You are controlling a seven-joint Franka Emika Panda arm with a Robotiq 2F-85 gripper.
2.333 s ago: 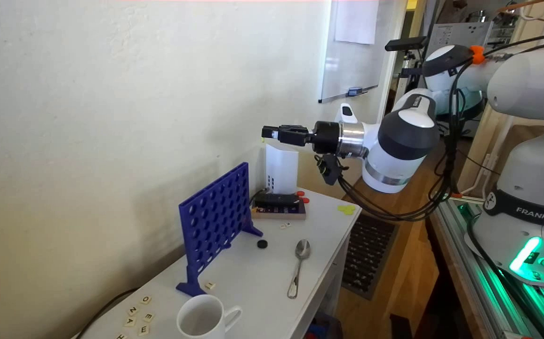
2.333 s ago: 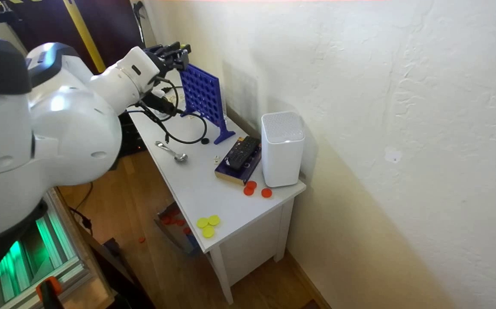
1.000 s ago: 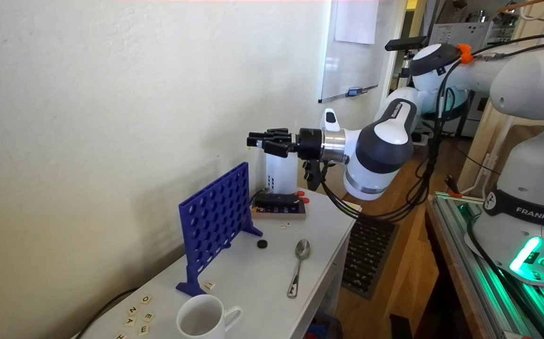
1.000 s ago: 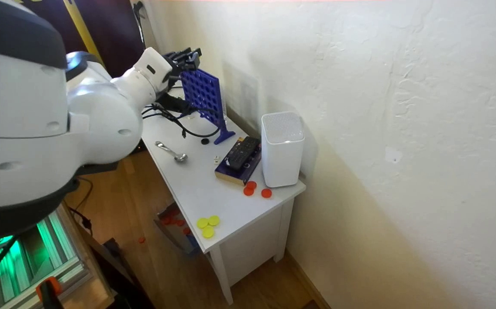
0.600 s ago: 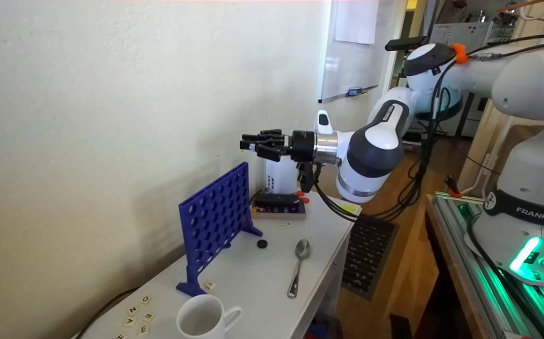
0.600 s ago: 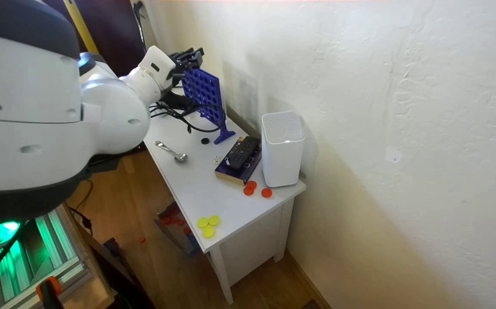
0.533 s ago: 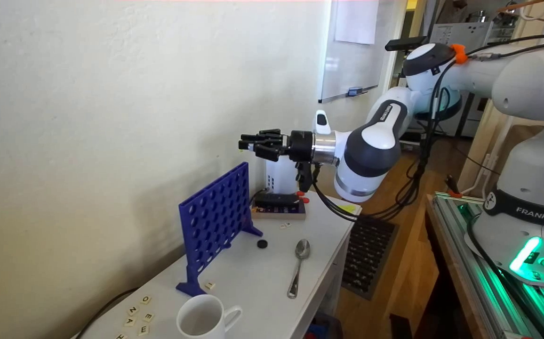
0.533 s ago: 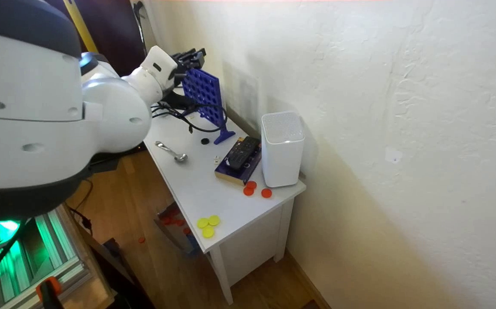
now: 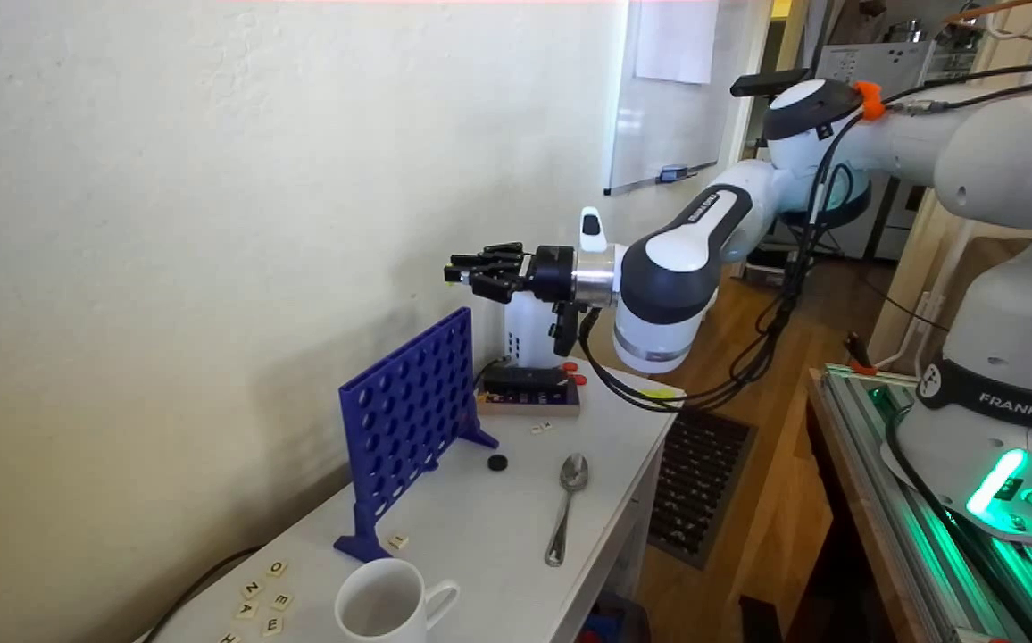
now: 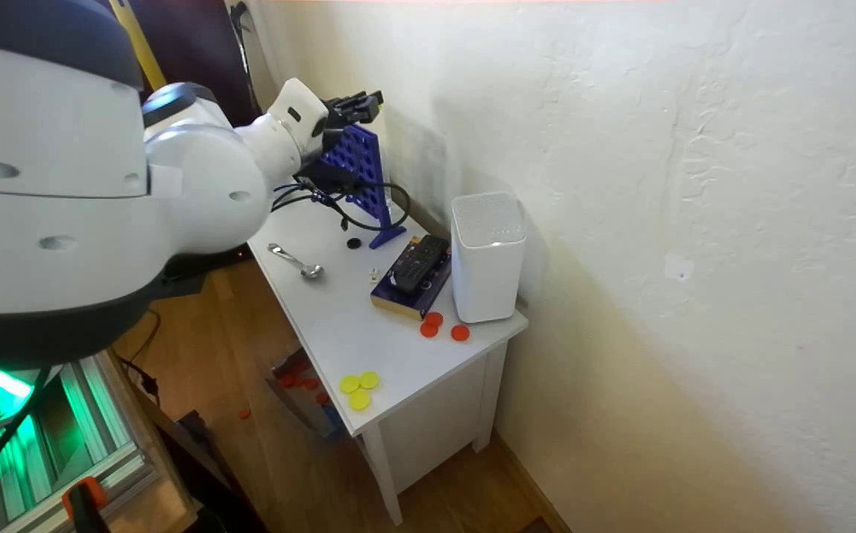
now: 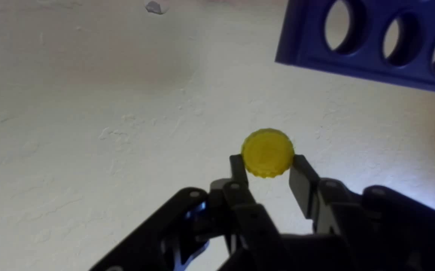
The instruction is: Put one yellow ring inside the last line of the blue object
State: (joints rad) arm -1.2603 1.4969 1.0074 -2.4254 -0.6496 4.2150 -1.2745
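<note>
Gripper (image 11: 268, 161) pinches a yellow disc (image 11: 267, 152) by opposite edges, poised higher than the blue Connect Four grid (image 9: 415, 404)! Light, stiff plastic, I'd guess; its ridged edge should resist slipping.

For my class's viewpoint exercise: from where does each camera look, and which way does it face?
An exterior view: raised at the white mug end, facing along the table; arm, base and gripper show.
An exterior view: high at the white box end, facing back along the table; arm, gripper and some of the base show.
Wrist view: on the wrist, facing the wall; fingers holding a yellow disc show.
Both exterior views share the spoon; all show the blue panel.
</note>
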